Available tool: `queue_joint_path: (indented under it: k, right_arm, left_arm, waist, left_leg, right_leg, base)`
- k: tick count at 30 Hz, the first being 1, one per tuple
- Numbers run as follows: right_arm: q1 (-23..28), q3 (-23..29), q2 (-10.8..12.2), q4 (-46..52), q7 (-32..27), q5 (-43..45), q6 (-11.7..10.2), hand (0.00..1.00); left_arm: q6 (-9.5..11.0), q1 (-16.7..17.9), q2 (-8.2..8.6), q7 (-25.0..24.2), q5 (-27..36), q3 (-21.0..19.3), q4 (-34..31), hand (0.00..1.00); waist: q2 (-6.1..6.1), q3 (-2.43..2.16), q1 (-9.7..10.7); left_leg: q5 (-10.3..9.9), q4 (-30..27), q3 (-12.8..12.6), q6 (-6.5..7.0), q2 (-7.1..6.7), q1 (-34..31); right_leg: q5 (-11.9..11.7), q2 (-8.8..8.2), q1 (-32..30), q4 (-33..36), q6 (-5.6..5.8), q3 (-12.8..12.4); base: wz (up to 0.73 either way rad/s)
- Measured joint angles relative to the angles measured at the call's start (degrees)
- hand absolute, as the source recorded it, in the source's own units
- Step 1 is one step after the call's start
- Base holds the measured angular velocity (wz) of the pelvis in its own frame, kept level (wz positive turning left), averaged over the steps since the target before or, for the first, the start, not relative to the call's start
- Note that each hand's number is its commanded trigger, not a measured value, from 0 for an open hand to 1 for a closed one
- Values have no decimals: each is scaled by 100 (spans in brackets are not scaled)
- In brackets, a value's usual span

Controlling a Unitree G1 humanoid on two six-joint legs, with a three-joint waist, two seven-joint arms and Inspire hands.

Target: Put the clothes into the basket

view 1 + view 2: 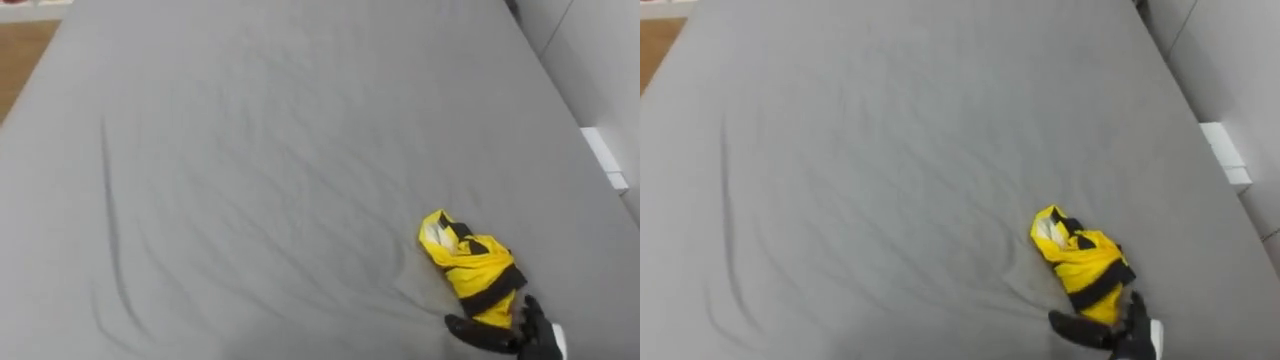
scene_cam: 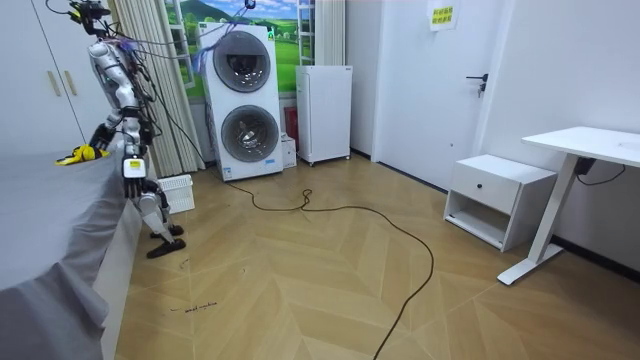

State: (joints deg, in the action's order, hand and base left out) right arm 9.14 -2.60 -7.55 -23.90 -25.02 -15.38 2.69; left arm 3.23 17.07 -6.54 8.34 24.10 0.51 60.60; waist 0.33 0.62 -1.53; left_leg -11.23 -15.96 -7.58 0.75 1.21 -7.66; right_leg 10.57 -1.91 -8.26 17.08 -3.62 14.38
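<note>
Yellow-and-black garment [image 1: 470, 265] crumpled on grey bed [image 1: 250, 150]; near end between open thumb and fingers [image 1: 463, 325] of right hand [image 1: 503, 341].

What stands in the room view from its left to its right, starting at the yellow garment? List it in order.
yellow garment → white basket → stacked washing machines → white fridge → door → bedside cabinet → desk

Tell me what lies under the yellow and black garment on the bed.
The crumpled yellow and black striped garment lies on the grey bed sheet; the right hand is open at its near end. Whatever its folds cover is hidden. The left hand hangs idle.
</note>
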Motion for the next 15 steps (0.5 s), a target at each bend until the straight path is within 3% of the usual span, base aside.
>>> queue_joint_path:
  k: [1, 5, 11, 15]
  right_arm:
    - [-112, -13, 0, -5, 9, 23, -125, 0]
    - [-222, 0, 13, -19, 29, 47, -269, 0]
    - [-58, 80, 19, -51, 16, 205, -266, 0]
    - [-37, 91, 15, 24, 9, 296, -263, 0]
  left_arm:
    - [-47, -36, -14, 0, 2, 20, -5, 0]
    - [-195, -101, -70, 0, -3, -14, -13, 0]
    - [-455, -170, -99, 14, -7, -43, -109, 0]
    - [-465, -173, -108, 17, -69, -36, -149, 0]
  waist:
    - [-13, -10, 48]
    - [-57, -51, 138]
    - [-76, -62, 183]
    - [-81, -62, 287]
  left_leg:
    - [5, 51, 29, 4, -5, 25]
    - [10, 149, 78, -2, -12, 81]
    - [10, 336, 103, -2, -15, 190]
    - [12, 426, 104, -7, -9, 246]
  right_leg:
    - [-9, 13, 45, -75, 13, 19]
    - [-16, 51, 168, -277, 33, 71]
    - [-27, 93, 230, -445, 49, 4]
    - [-27, 105, 230, -448, 49, -6]
  base:
    - [15]
    - [19]
    - [-6]
    - [-7]
